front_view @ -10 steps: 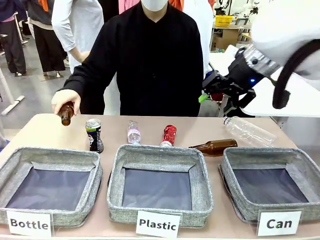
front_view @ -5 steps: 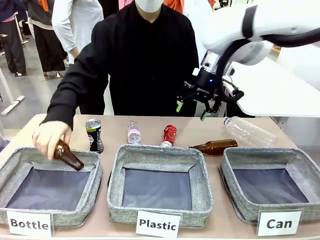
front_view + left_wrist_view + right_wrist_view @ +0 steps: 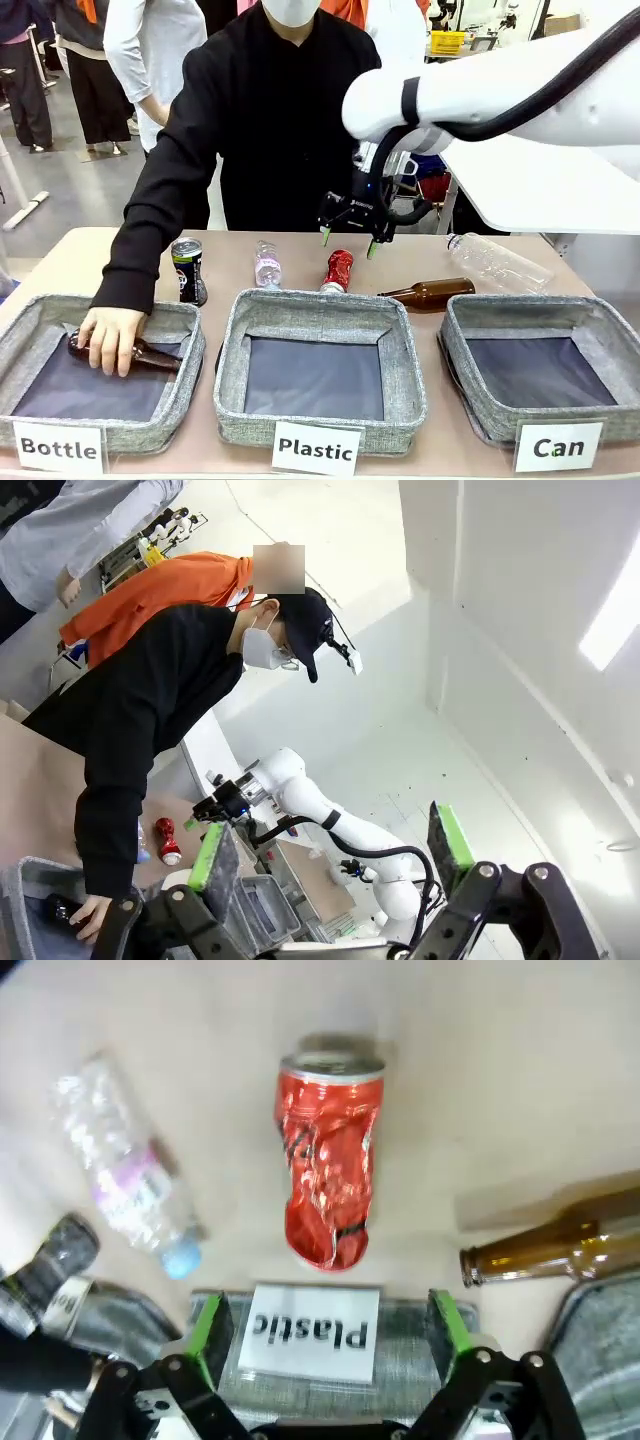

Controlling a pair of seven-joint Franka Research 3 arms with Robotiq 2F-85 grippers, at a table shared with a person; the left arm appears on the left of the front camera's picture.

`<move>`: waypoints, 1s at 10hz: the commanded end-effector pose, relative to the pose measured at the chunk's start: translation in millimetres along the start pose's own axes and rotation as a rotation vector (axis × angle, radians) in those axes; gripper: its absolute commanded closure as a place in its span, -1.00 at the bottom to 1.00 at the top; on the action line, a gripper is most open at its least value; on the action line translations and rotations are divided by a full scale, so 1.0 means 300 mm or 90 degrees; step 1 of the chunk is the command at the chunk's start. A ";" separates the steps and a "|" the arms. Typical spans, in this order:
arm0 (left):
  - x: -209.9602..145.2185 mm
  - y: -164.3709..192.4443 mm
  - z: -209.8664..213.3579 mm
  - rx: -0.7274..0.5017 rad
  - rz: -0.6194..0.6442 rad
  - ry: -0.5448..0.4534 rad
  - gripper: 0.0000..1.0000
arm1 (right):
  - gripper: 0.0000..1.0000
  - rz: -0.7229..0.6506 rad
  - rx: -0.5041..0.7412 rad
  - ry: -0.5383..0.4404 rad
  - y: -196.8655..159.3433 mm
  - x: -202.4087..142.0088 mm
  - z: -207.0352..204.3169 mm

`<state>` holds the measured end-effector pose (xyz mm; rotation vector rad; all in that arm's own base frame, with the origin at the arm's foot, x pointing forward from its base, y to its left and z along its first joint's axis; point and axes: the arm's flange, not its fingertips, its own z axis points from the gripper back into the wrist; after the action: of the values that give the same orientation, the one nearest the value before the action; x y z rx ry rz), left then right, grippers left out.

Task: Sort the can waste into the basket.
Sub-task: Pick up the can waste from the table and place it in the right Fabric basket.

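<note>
Here, in the front view, the right end effector point(image 3: 347, 243) hangs with its fingers spread and nothing between them, just above the crushed red can point(image 3: 338, 271). That can rests on the worktop point(image 3: 60, 262) just behind the "Plastic" basket point(image 3: 320, 312). The black can point(image 3: 188, 270) stands upright farther left, behind the "Bottle" basket point(image 3: 100, 312). Both cans are outside the "Can" basket point(image 3: 540, 312), which sits at the right end. The person's hand point(image 3: 110, 338) lies on a brown glass bottle point(image 3: 155, 357) inside the "Bottle" basket.

In the left wrist view, the left end effector point(image 3: 330, 850) has its green pads point(image 3: 212, 855) wide apart and grips nothing. Far off by the person's sleeve, a small red shape is probably the red can, though it is too small to be sure.

In the right wrist view, the right end effector's fingers point(image 3: 205, 1330) flank the upside-down "Plastic" label point(image 3: 312, 1332). The red can lies beyond them, touching neither, between a clear plastic bottle point(image 3: 130, 1190) and a second brown bottle point(image 3: 560, 1250).
</note>
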<state>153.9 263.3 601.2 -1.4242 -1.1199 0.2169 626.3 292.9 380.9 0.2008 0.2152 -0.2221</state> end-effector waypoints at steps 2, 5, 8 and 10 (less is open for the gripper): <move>0.001 0.003 -0.007 -0.028 0.001 0.025 -1.00 | -1.00 -0.045 -0.061 -0.033 0.058 0.097 -0.080; -0.061 0.071 -0.123 -0.029 0.042 0.085 -1.00 | -1.00 0.000 -0.045 -0.065 0.037 0.131 -0.183; -0.135 0.190 -0.255 0.012 0.099 0.138 -1.00 | -1.00 0.027 -0.045 -0.080 0.031 0.127 -0.239; -0.264 0.345 -0.395 0.111 0.093 0.228 -1.00 | -1.00 0.014 -0.067 -0.082 0.032 0.143 -0.244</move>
<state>241.0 178.3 527.5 -1.3995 -0.7607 0.1794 655.4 314.7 302.5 0.1276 0.1204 -0.2101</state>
